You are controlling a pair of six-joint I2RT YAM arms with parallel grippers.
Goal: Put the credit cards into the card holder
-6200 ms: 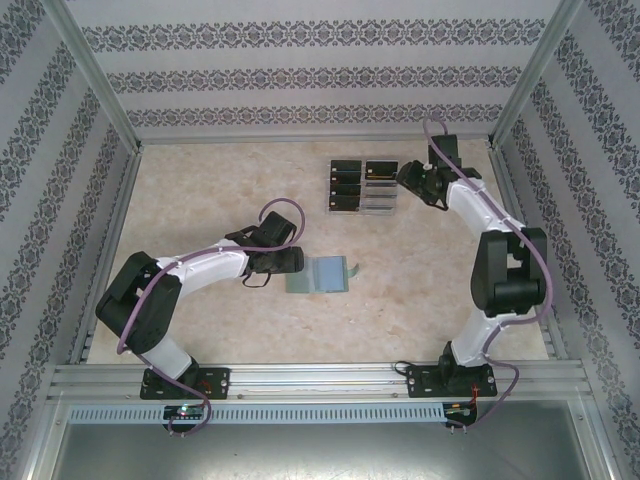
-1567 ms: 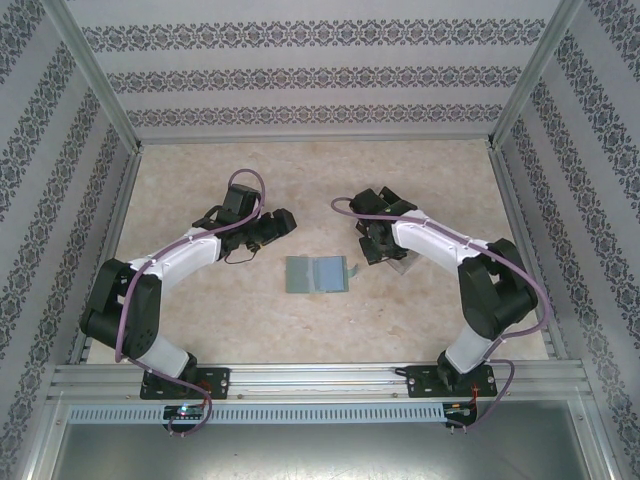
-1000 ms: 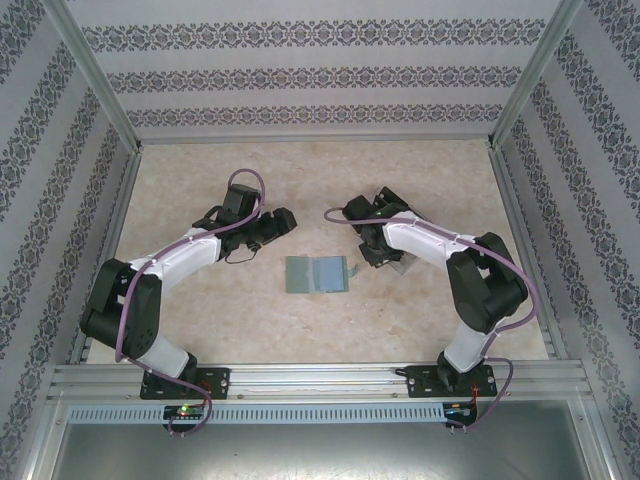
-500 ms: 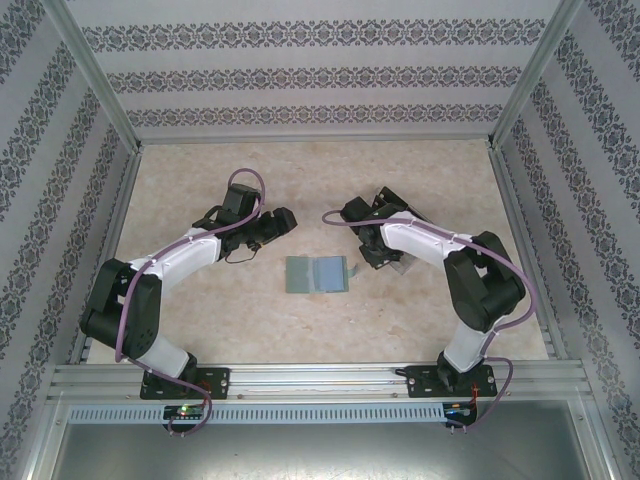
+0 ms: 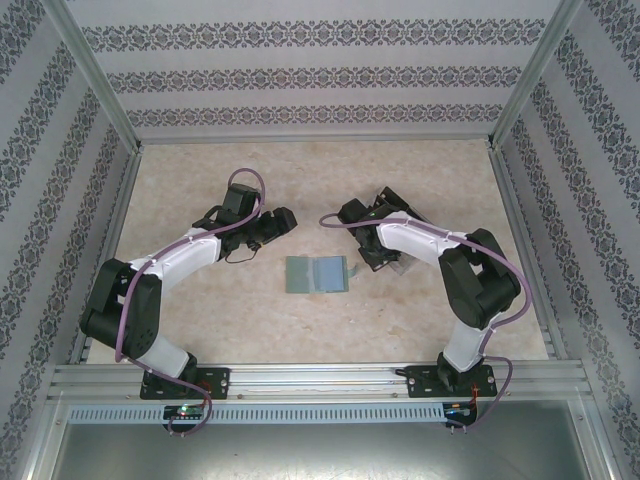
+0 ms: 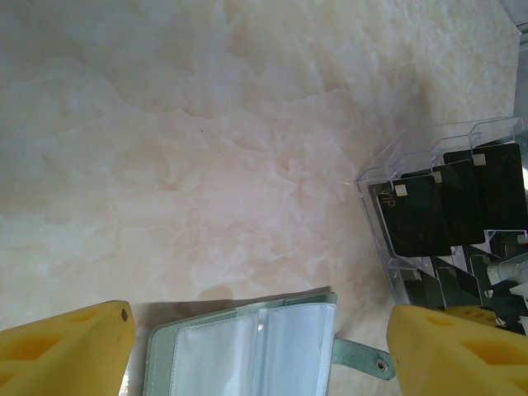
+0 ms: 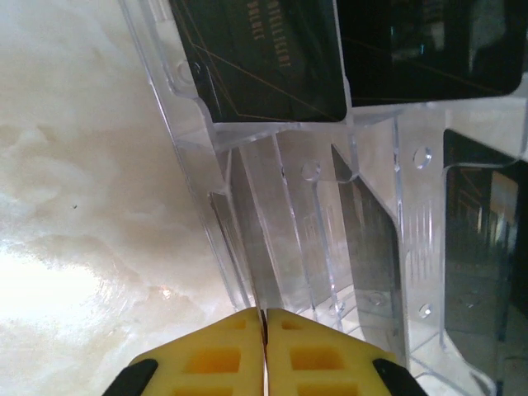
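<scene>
At the clear rack [image 7: 307,175], right claw [image 7: 264,315] closed

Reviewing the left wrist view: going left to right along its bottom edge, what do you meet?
Yellow finger → card holder, lying open → its closing tab → other yellow finger.

Open card holder [image 5: 317,274] on marbled table [image 5: 330,170]

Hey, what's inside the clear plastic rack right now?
Black credit cards stand in the slots of the clear rack. The shut right gripper covers the nearest slot's edge, so whether it pinches a card is hidden.
</scene>
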